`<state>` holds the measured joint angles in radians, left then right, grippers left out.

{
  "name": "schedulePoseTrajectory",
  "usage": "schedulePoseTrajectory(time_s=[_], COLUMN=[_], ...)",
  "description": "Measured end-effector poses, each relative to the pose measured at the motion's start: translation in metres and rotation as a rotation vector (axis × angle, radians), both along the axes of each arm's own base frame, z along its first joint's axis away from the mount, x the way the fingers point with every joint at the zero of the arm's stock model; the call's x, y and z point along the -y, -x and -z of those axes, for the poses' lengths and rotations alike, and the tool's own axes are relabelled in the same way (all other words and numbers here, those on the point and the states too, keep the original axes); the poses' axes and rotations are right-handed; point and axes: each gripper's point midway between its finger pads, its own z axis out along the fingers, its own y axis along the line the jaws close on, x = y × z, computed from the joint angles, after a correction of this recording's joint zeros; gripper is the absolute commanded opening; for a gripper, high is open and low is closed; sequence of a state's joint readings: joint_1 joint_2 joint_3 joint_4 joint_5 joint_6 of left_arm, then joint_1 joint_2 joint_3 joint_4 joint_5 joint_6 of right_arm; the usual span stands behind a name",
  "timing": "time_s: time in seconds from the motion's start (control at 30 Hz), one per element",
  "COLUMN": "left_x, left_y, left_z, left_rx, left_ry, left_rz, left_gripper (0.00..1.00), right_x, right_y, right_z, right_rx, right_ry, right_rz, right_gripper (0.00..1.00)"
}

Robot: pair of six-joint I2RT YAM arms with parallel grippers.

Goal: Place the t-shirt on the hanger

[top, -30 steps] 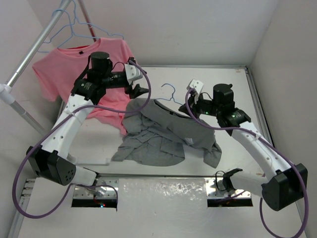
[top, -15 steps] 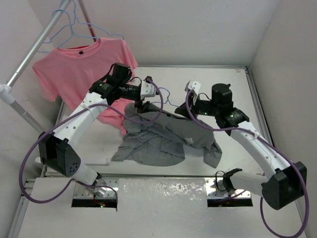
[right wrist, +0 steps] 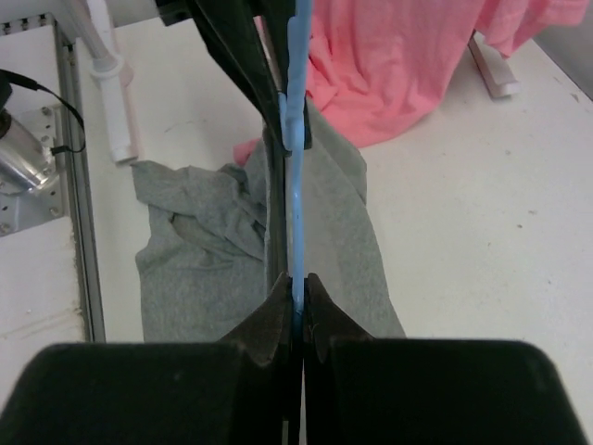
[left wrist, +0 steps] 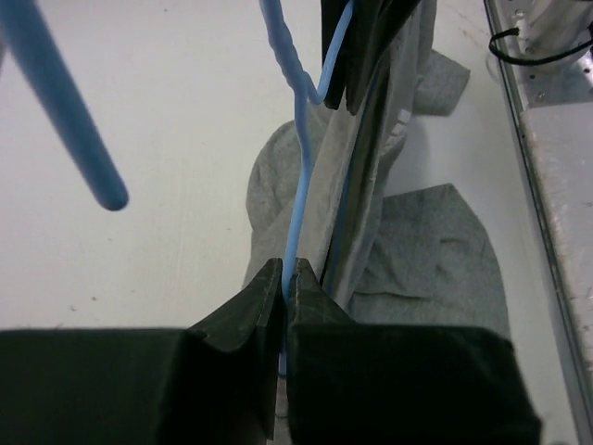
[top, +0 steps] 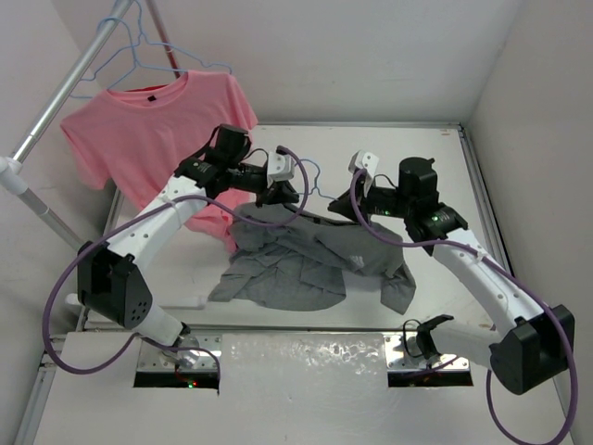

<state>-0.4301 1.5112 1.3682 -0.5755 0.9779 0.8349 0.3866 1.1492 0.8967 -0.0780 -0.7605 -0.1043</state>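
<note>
The grey t-shirt (top: 306, 264) lies crumpled mid-table, its collar end lifted toward the grippers. The pale-blue hanger (top: 315, 178) is held above it, hook pointing to the far side. My left gripper (top: 284, 192) is shut on the hanger's wire (left wrist: 298, 185) from the left, and my right gripper (top: 348, 206) is shut on the same wire (right wrist: 296, 185) from the right. Grey t-shirt cloth (left wrist: 435, 250) hangs along the wire between them and spreads on the table (right wrist: 204, 250). The hanger's lower part is hidden in the cloth.
A pink t-shirt (top: 148, 120) hangs on a hanger from the metal rack pole (top: 65, 83) at the back left, its hem reaching the table beside my left arm. Spare blue hangers (top: 139, 46) hang on the rack. Walls close the back and right.
My left arm swung right from in front of the pink t-shirt to the hanger and shut on its wire. The right gripper stayed shut on the hanger, barely moving.
</note>
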Motion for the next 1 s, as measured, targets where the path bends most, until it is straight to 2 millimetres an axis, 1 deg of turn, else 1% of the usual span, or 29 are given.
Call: schedulePoseTrajectory(time_s=[0.07,0.1,0.17,0.2,0.23,0.27,0.3,0.4,0.5,0.53,0.57,0.6,0.63,0.67,0.7,0.73,0.8,0.83,0.87,0.9,0.97,1.0], left_x=[0.000,0.000,0.000,-0.001,-0.003,-0.006,-0.008,-0.014,-0.019,-0.020,-0.022,-0.024,-0.025,-0.027,-0.028,-0.028,-0.030,-0.030,-0.030,-0.030,-0.031,-0.031], left_y=[0.001,0.001,-0.003,-0.005,-0.008,-0.009,-0.011,-0.019,-0.033,-0.036,-0.040,-0.042,-0.044,-0.045,-0.045,-0.046,-0.046,-0.046,-0.046,-0.046,-0.045,-0.045], left_z=[0.004,0.007,0.012,0.016,0.022,0.026,0.029,0.032,0.027,0.025,0.024,0.023,0.023,0.022,0.022,0.022,0.020,0.020,0.020,0.019,0.019,0.019], left_rx=[-0.035,-0.051,-0.073,-0.082,-0.090,-0.097,-0.100,-0.095,-0.062,-0.050,-0.039,-0.031,-0.023,-0.019,-0.014,-0.010,-0.004,-0.002,-0.001,0.000,0.001,0.001], left_ry=[-0.004,-0.007,-0.008,-0.011,-0.017,-0.023,-0.028,-0.041,-0.043,-0.044,-0.045,-0.047,-0.048,-0.050,-0.050,-0.050,-0.049,-0.049,-0.049,-0.048,-0.048,-0.048], left_rz=[-0.017,-0.031,-0.067,-0.095,-0.127,-0.155,-0.185,-0.262,-0.339,-0.359,-0.378,-0.394,-0.407,-0.417,-0.422,-0.428,-0.435,-0.436,-0.437,-0.437,-0.438,-0.438], left_gripper=[0.00,0.00,0.00,0.00,0.00,0.00,0.00,0.00,0.00,0.00,0.00,0.00,0.00,0.00,0.00,0.00,0.00,0.00,0.00,0.00,0.00,0.00], right_x=[0.003,0.004,0.007,0.008,0.011,0.013,0.016,0.030,0.052,0.062,0.072,0.084,0.096,0.111,0.126,0.138,0.160,0.167,0.169,0.169,0.169,0.169], right_y=[-0.002,-0.005,-0.008,-0.010,-0.013,-0.017,-0.021,-0.031,-0.039,-0.039,-0.038,-0.038,-0.038,-0.038,-0.039,-0.040,-0.039,-0.037,-0.033,-0.026,-0.015,-0.010], right_z=[0.004,0.007,0.010,0.012,0.013,0.015,0.018,0.021,0.014,0.010,0.006,0.002,0.001,0.005,0.014,0.025,0.062,0.082,0.103,0.125,0.154,0.164], right_rx=[-0.006,-0.007,-0.018,-0.022,-0.026,-0.024,-0.027,-0.029,-0.004,0.009,0.023,0.035,0.040,0.037,0.020,0.002,-0.070,-0.111,-0.154,-0.198,-0.264,-0.289], right_ry=[0.008,0.015,0.025,0.033,0.040,0.053,0.066,0.097,0.098,0.089,0.077,0.057,0.042,0.028,0.021,0.014,0.027,0.042,0.059,0.081,0.117,0.130], right_rz=[0.019,0.035,0.069,0.088,0.114,0.142,0.174,0.280,0.434,0.496,0.544,0.603,0.653,0.716,0.780,0.837,0.936,0.964,0.974,0.972,0.964,0.965], right_gripper=[0.00,0.14,0.34,0.60,0.69,0.87,0.99,0.99,0.99,0.94,0.83,0.67,0.35,0.21,0.14,0.21,0.47,0.61,0.68,0.72,0.72,0.72])
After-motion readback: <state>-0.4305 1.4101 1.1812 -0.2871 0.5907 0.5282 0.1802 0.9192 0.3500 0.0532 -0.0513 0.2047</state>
